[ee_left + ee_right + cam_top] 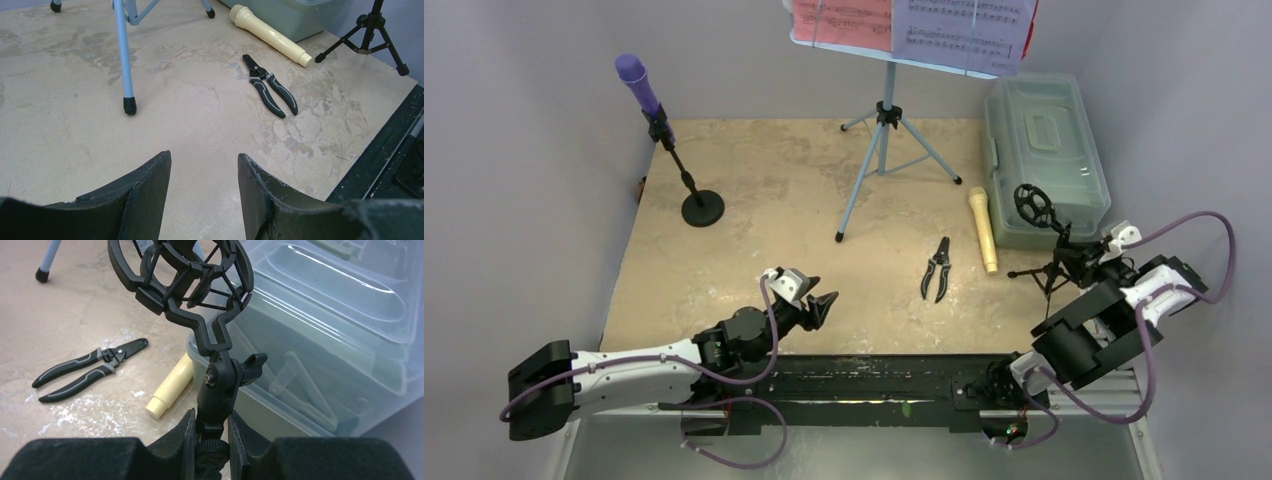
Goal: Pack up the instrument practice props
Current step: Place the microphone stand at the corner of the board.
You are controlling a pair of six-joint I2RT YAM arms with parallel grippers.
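My right gripper point(1079, 262) is shut on the neck of the black mic tripod point(1049, 268), just below its shock-mount ring point(185, 275); the fingers point(187, 435) clamp the joint above the knob. The tripod also shows in the left wrist view point(372, 32). The cream microphone point(982, 228) lies on the table beside it. My left gripper point(822, 305) is open and empty, low over bare table point(204, 165). The purple microphone point(631, 75) stands on the round-base pole point(702, 208) at the far left. The light-blue music desk point(884, 130) holds red and purple pages point(914, 30) at the back.
The translucent grey-green box point(1044, 160) with its lid shut stands at the back right, close behind the tripod. Black-handled pliers point(937, 268) lie near the table's middle, left of the cream microphone. Grey walls enclose the table on three sides.
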